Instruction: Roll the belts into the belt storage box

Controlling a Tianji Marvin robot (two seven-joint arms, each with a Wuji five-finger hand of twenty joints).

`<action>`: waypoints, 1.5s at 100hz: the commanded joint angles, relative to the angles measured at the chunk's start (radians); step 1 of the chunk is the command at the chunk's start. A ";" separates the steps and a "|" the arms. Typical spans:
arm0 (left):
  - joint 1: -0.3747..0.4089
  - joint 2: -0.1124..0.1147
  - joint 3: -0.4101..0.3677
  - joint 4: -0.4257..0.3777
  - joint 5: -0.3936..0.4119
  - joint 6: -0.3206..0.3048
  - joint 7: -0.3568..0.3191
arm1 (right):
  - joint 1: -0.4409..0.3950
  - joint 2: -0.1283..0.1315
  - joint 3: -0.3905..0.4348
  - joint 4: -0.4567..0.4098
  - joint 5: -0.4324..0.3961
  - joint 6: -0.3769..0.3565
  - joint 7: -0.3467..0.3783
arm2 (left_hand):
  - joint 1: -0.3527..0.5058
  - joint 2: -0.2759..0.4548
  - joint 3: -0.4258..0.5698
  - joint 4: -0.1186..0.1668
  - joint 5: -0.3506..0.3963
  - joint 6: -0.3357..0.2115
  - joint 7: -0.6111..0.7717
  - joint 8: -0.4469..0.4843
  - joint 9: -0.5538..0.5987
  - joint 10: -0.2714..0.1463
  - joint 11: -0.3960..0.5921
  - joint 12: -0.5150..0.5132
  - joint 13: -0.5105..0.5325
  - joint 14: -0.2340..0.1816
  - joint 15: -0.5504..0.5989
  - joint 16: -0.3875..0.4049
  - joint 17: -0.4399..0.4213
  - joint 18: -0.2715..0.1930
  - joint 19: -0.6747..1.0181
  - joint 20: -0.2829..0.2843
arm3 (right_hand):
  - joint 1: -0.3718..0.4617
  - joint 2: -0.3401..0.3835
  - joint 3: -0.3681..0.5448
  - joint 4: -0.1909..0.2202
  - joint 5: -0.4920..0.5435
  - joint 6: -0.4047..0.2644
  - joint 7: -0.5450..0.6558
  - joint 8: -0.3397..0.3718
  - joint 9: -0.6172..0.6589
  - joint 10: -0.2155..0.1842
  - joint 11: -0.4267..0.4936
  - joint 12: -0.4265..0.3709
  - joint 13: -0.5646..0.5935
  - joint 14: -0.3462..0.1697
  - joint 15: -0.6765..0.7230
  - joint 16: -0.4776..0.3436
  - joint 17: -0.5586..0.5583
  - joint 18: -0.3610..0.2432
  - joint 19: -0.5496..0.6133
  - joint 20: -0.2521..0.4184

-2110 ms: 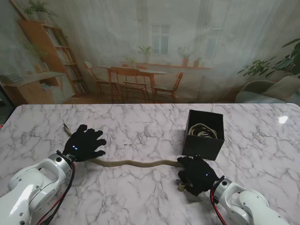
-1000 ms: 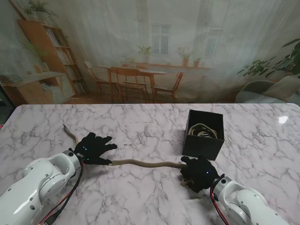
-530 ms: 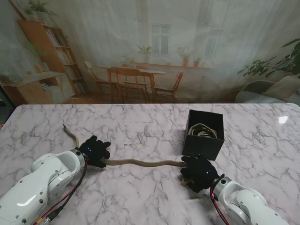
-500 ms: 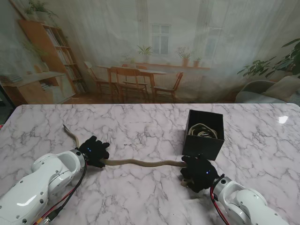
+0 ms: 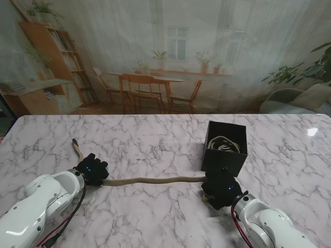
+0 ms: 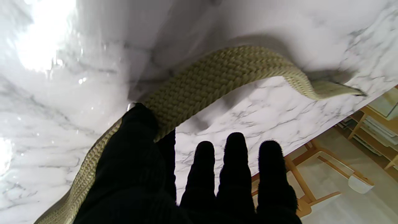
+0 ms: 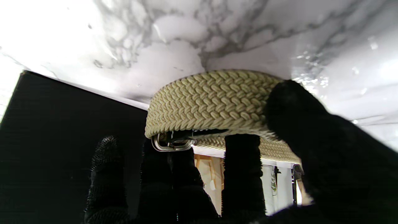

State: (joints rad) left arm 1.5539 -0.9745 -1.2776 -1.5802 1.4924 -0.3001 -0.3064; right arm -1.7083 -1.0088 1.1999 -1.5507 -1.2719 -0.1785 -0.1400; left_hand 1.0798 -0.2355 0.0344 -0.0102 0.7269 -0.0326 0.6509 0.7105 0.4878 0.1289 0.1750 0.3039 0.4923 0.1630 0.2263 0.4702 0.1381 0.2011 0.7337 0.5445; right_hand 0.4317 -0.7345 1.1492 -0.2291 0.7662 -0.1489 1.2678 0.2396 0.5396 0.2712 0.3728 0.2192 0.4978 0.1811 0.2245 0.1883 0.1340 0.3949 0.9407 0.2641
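White marble with grey veins covers the table (image 5: 155, 139), and behind it hangs a printed backdrop of a dining room with wooden chairs and bookshelves.

A long olive-tan braided fabric belt (image 5: 150, 180) lies stretched across the side of the table nearer to me, running almost straight from one hand to the other. Half a second ago it sagged in a gentle wave; now it looks taut and level.

The left hand (image 5: 92, 172), in a black glove, is partly open on the belt near its tail end. Its wrist view shows the thumb pressed on the weave (image 6: 199, 81) while the other fingers (image 6: 236, 174) stretch out past it. This hand has moved to the left and nearer to me since the earlier frame, and the free tail (image 5: 77, 148) curls away behind it on the marble.

The right hand (image 5: 221, 188), also in a black glove, grips the buckle end, which is already wound into a small coil. The right wrist view shows the braided coil (image 7: 214, 102) pinched between thumb and fingers, with a silver metal buckle (image 7: 171, 143) tucked under its edge. This hand has edged slightly farther from me and now sits just beside the near wall of the black square belt storage box (image 5: 223, 160). Inside the box rests a pale rolled belt (image 5: 224, 144).
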 commanded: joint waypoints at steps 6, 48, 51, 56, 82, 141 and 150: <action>0.043 0.006 -0.027 -0.018 0.012 -0.009 0.004 | -0.006 -0.004 -0.007 0.007 0.010 0.017 0.010 | 0.046 0.013 0.031 0.003 0.007 0.011 0.033 0.016 0.029 0.000 0.015 0.015 0.013 0.001 0.020 0.012 -0.013 0.010 0.025 0.005 | 0.026 0.064 -0.005 -0.012 0.019 0.047 0.045 0.019 0.196 -0.061 0.028 0.013 0.057 0.013 -0.029 -0.019 -0.002 0.017 -0.017 -0.022; 0.121 -0.003 -0.102 -0.119 -0.031 -0.089 0.085 | 0.025 -0.009 -0.047 0.048 0.044 -0.001 -0.046 | -0.118 0.090 -0.044 -0.006 -0.043 0.015 -0.134 -0.085 0.022 0.012 -0.026 0.001 -0.004 0.021 -0.003 -0.005 -0.031 0.036 -0.010 -0.008 | 0.021 0.135 -0.136 -0.030 -0.089 -0.104 -0.132 0.121 0.587 -0.306 0.365 0.245 0.338 -0.136 0.094 0.127 0.159 -0.055 0.068 0.062; 0.126 -0.004 -0.107 -0.126 -0.033 -0.091 0.096 | 0.027 -0.009 -0.050 0.052 0.045 -0.001 -0.051 | -0.128 0.096 -0.044 -0.006 -0.042 0.019 -0.156 -0.088 0.023 0.014 -0.029 0.000 -0.004 0.021 -0.003 -0.005 -0.031 0.036 -0.010 -0.008 | 0.027 0.136 -0.135 -0.031 -0.100 -0.111 -0.156 0.123 0.609 -0.315 0.370 0.246 0.356 -0.145 0.101 0.132 0.173 -0.065 0.080 0.069; 0.134 -0.006 -0.116 -0.138 -0.035 -0.093 0.113 | 0.032 -0.010 -0.056 0.060 0.049 0.000 -0.064 | -0.139 0.106 -0.044 -0.006 -0.042 0.024 -0.174 -0.084 0.024 0.014 -0.032 -0.001 -0.004 0.023 -0.003 -0.005 -0.033 0.040 -0.013 -0.007 | 0.047 0.140 -0.128 -0.030 -0.115 -0.118 -0.193 0.116 0.648 -0.330 0.376 0.247 0.388 -0.161 0.113 0.141 0.194 -0.076 0.102 0.080; 0.134 -0.012 -0.121 -0.166 -0.051 -0.093 0.145 | 0.055 -0.016 -0.082 0.097 0.068 -0.003 -0.130 | -0.155 0.126 -0.046 -0.006 -0.040 0.034 -0.216 -0.075 0.024 0.017 -0.040 -0.002 -0.002 0.027 -0.004 -0.005 -0.035 0.048 -0.018 -0.005 | 0.087 0.221 -0.056 0.068 -0.176 -0.051 -0.548 -0.022 0.846 -0.359 0.398 0.258 0.553 -0.221 0.193 0.218 0.302 -0.121 0.207 0.109; 0.128 -0.015 -0.115 -0.185 -0.061 -0.102 0.192 | 0.083 -0.019 -0.100 0.131 0.108 -0.074 -0.144 | -0.156 0.128 -0.046 -0.006 -0.034 0.031 -0.246 -0.054 0.024 0.015 -0.045 -0.001 0.000 0.025 -0.005 -0.004 -0.041 0.057 -0.031 -0.003 | 0.236 0.251 -0.112 -0.030 0.015 -0.224 -0.335 -0.158 0.918 -0.302 0.296 0.232 0.624 -0.206 0.197 0.233 0.330 -0.120 0.207 0.091; 0.128 -0.015 -0.113 -0.184 -0.061 -0.103 0.196 | 0.080 -0.018 -0.096 0.124 0.111 -0.075 -0.127 | -0.158 0.131 -0.046 -0.006 -0.034 0.030 -0.248 -0.053 0.025 0.016 -0.045 -0.001 0.001 0.026 -0.004 -0.004 -0.040 0.058 -0.033 -0.002 | 0.184 0.217 -0.119 -0.050 0.055 -0.047 -0.238 -0.124 0.914 -0.346 0.226 0.198 0.595 -0.260 0.163 0.206 0.322 -0.164 0.205 0.093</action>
State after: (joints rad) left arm 1.6829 -0.9878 -1.3954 -1.7626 1.4307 -0.3993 -0.1000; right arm -1.6170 -1.0283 1.1068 -1.4338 -1.1615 -0.2524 -0.2876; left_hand 0.9230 -0.1379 -0.0002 -0.0104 0.6891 -0.0198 0.4168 0.6485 0.5001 0.1290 0.1509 0.3044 0.4925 0.1687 0.2264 0.4705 0.1149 0.2154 0.7298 0.5445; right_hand 0.5677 -0.4842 0.9813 -0.2706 0.7620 -0.3174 0.9409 0.0871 1.4204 0.0413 0.6648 0.4479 1.1120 0.0276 0.4809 0.4454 0.4753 0.2617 1.1538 0.3617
